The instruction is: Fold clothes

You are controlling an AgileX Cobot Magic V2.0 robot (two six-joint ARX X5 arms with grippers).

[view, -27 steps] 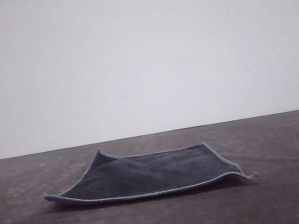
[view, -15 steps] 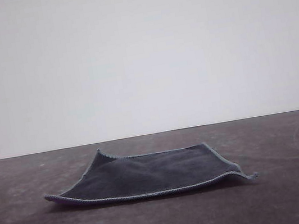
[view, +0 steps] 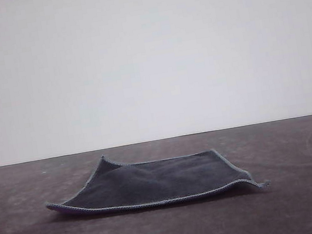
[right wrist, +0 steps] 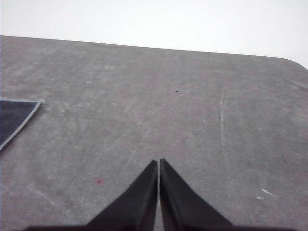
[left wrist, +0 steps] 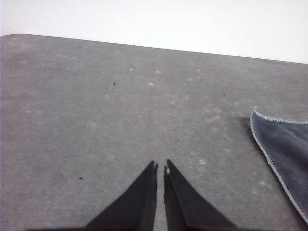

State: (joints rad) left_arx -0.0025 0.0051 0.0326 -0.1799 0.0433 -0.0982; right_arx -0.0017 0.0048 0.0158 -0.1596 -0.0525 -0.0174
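Charcoal-grey and soft, the cloth lies spread flat on the dark grey table in the front view, at about 6 o'clock from the picture's centre, in the middle of the table's width. Its dark face is up. Light grey stitching runs along the near edge. A thin sliver of purple shows under the near left corner, which lifts a little off the table. The near right corner curls up as well, and the far left corner stands slightly raised. Gentle ripples cross the middle of the fabric. Behind the table is a plain pale wall.

In the left wrist view, the left hand hangs over bare table with its two black fingers drawn almost together, only a hairline gap between the tips, clenched on nothing. One stitched corner of the cloth lies at about 3 o'clock from the fingertips, well apart from them. The table surface there is speckled with pale flecks and a few dark specks.

In the right wrist view, the right hand is likewise clenched, its black fingers pressed tip to tip and gripping nothing. A corner of the cloth shows at about 10 o'clock from the fingertips, well apart. Fine scratches mark the table here, and a small reddish spot sits near the fingers at about 8 o'clock.
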